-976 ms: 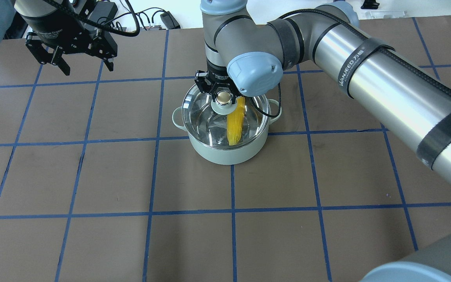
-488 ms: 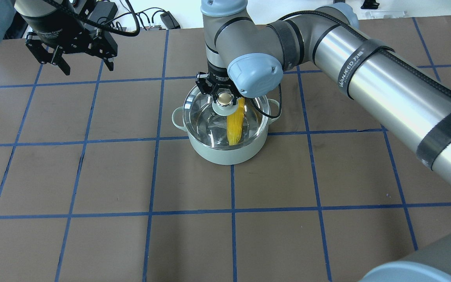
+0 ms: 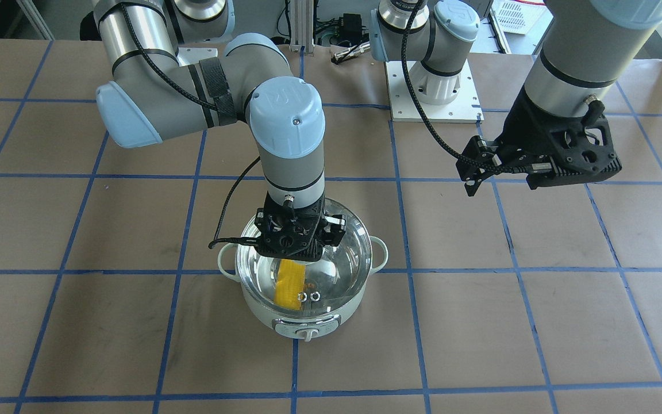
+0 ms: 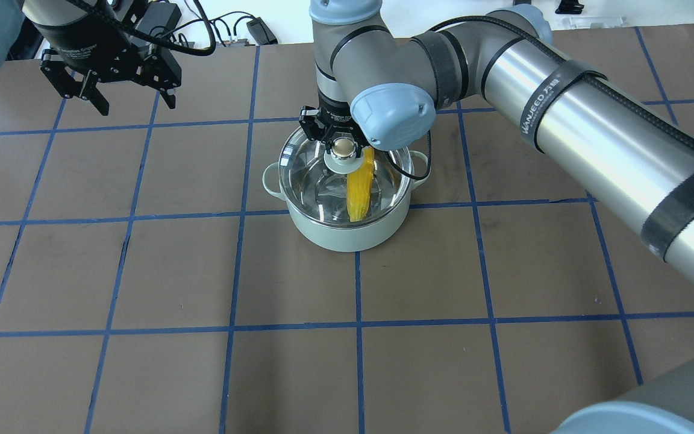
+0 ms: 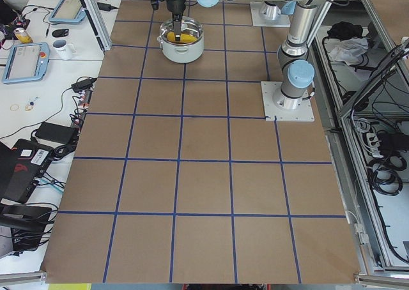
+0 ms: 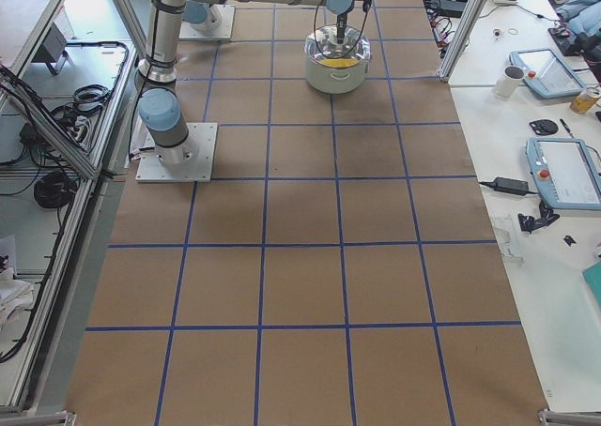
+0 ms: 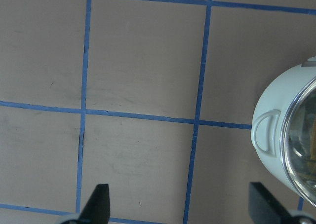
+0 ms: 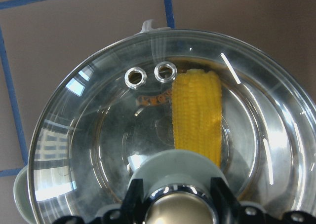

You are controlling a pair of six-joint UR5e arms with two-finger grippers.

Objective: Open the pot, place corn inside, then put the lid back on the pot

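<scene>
Where right fingers (image 8: 133, 200) clasp lid (image 8: 89, 135) knob (image 8: 178, 211), corn (image 8: 197, 115) end hidden behind it.

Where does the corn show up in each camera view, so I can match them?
Front-facing: corn in the pot, lower centre.
Overhead: corn under the lid, centre.
Exterior left: corn a yellow speck, top.
Exterior right: corn a yellow speck, top.
Left wrist: cannot tell; only the pot's edge shows.
Right wrist: corn centre, under the glass.
Shared landmark: the pot.

Brown table (image 4: 142, 374) with blue tape grid (image 4: 359, 325); alongside, a white mug (image 5: 62, 47) and perhaps a teach pendant (image 5: 23, 61).
</scene>
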